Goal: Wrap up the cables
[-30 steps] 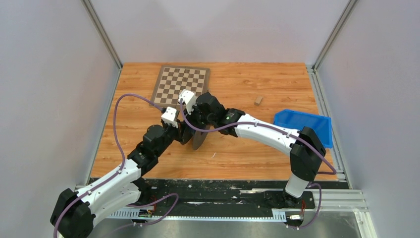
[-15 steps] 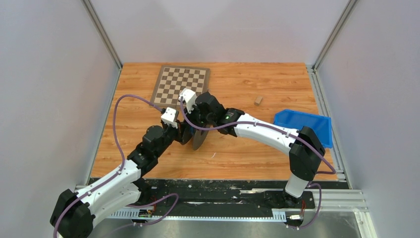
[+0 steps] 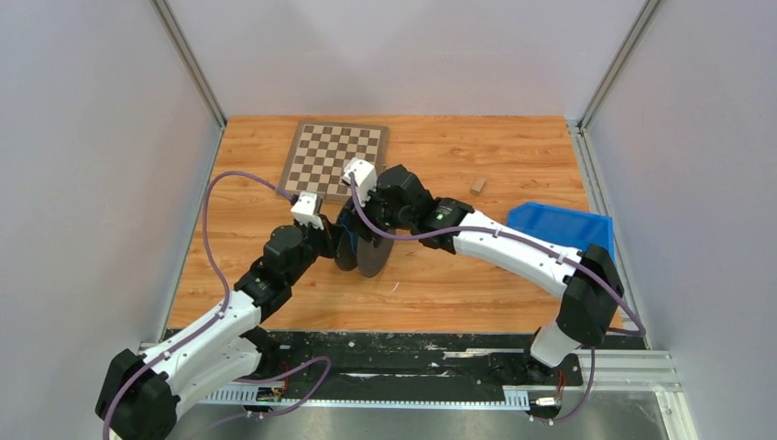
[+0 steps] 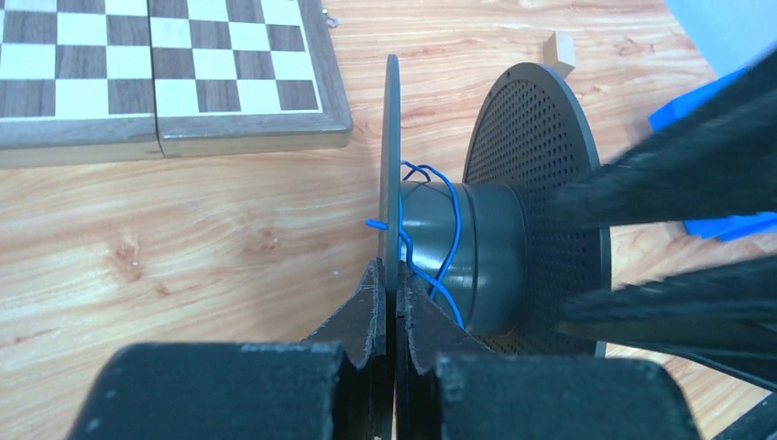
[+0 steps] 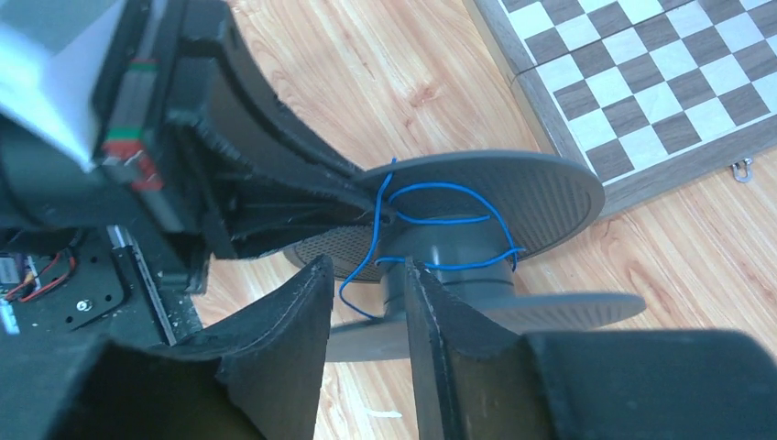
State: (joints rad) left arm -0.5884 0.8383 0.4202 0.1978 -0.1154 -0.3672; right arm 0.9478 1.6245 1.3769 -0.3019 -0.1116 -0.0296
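Spool (image 3: 370, 255) sits mid-table (image 3: 476, 284), just near of the chessboard (image 3: 334, 154), with both arms meeting over it. L wrist view: L gripper (image 4: 394, 291) closed on the edge of the thin near flange (image 4: 392, 156); pads (image 4: 370, 307) press either side, no gap visible. Spool axis runs across this view, w/ grey hub (image 4: 481, 261) between the near flange and the perforated far flange (image 4: 541, 174). Can't tell if the spool touches the wood or is carried. Cable (image 4: 451, 225) is a thin blue wire, a few loose, uneven turns round the hub, close to the near flange; one short end pokes out through that flange on the chessboard side. R wrist view: R gripper (image 5: 366, 268) parted to a narrow-to-medium gap, fingers (image 5: 289, 330) to either side of the hub region. Wire (image 5: 440, 186) loops over the hub, and a slack strand drops down into the gap between the R fingers; can't tell if it touches either pad. R fingers also show as two blurred dark bars at the right of the L wrist view, apart. Elsewhere: small wooden block (image 3: 477, 185) far right of the spool, blue bin (image 3: 563, 229) at the R table edge, both well apart from the spool.
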